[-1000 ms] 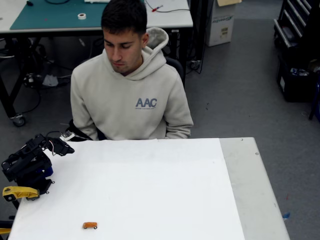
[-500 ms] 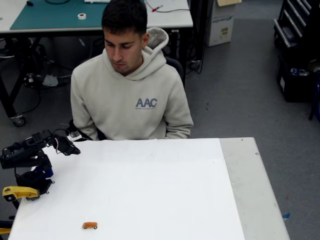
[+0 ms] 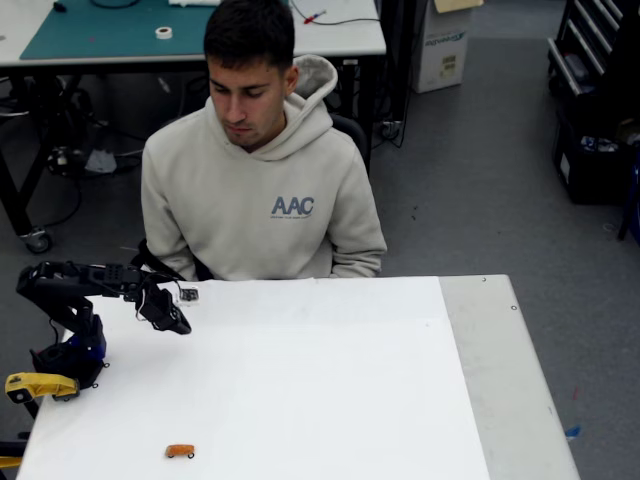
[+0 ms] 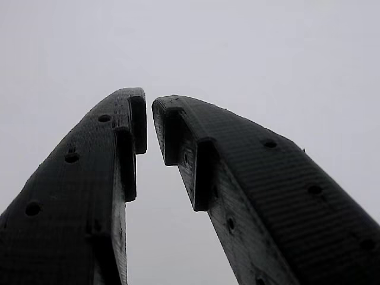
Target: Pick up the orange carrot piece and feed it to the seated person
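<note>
One carrot piece (image 3: 180,451) (fixed view); wrist view: gripper (image 4: 149,122) tips nearly closed.

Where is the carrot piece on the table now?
In the fixed view the carrot piece lies near the table's front-left edge, well below the gripper.

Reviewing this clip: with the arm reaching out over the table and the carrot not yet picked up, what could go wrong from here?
1. The orange carrot piece is tiny and lies flat near the table's front edge, away from the tool; a grasp could easily miss or nudge it.
2. In the wrist view the tool's tips nearly touch; it must open first.
3. The seated person sits close, so feeding needs care.
</note>
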`<state>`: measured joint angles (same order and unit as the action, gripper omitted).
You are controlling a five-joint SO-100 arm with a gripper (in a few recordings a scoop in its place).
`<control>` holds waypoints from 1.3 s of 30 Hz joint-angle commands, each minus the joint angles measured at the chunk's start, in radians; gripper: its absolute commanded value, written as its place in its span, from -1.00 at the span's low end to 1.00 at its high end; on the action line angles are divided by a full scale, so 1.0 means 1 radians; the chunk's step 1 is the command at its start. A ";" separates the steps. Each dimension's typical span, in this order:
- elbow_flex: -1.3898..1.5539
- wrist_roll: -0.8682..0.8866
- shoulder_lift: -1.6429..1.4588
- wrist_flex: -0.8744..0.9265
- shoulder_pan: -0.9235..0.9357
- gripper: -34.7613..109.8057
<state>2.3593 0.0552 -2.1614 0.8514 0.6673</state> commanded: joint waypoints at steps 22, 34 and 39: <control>-0.442 -0.557 0.370 0.002 0.660 -0.56; -0.640 -0.676 0.568 0.002 0.816 -0.56; -0.680 -0.683 0.617 0.002 0.836 -0.56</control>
<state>1.7625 -0.6090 -1.5278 0.8514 1.4834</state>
